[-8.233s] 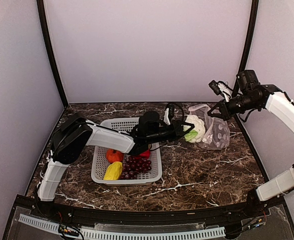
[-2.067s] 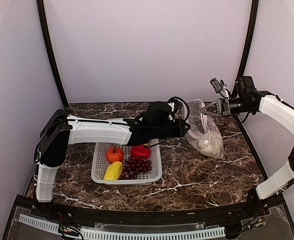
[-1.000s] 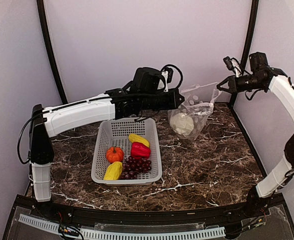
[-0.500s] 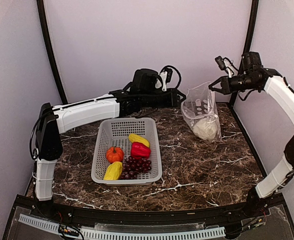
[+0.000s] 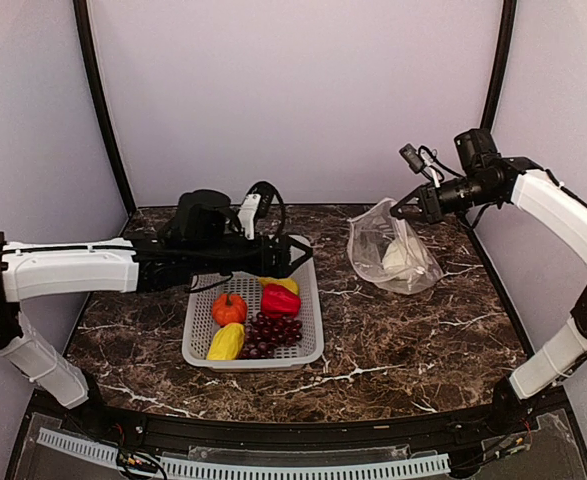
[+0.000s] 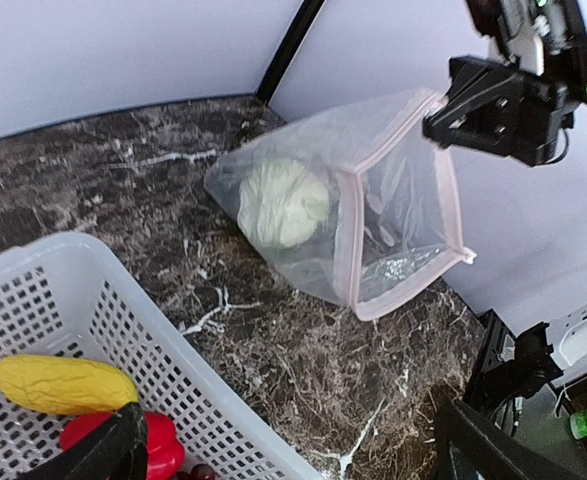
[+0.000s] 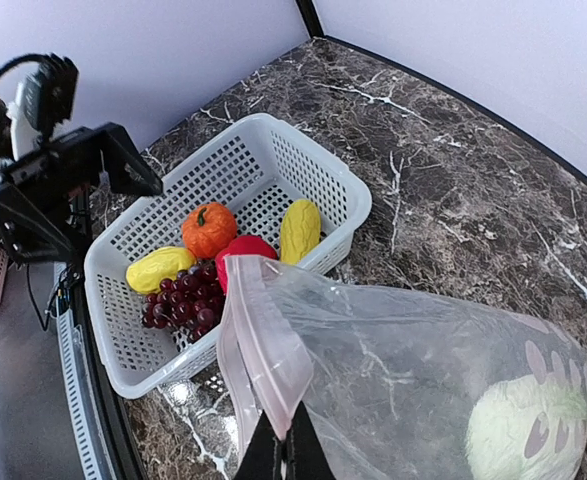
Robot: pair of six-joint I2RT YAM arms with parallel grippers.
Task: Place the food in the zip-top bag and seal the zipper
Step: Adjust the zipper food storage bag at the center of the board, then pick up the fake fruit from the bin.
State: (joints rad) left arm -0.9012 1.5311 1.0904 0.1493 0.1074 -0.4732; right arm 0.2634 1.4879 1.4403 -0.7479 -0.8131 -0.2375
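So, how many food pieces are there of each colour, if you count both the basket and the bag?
Yellow: 2 pieces
Orange: 1 pumpkin
Red: 1 pepper
Dark red: 1 grape bunch
White-green: 1 cauliflower, in the bag
Total: 6

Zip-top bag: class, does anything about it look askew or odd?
Yes. The zip-top bag hangs lopsided, pinched at one mouth corner by the right gripper; its mouth gapes unsealed and the cauliflower sits at its low end.
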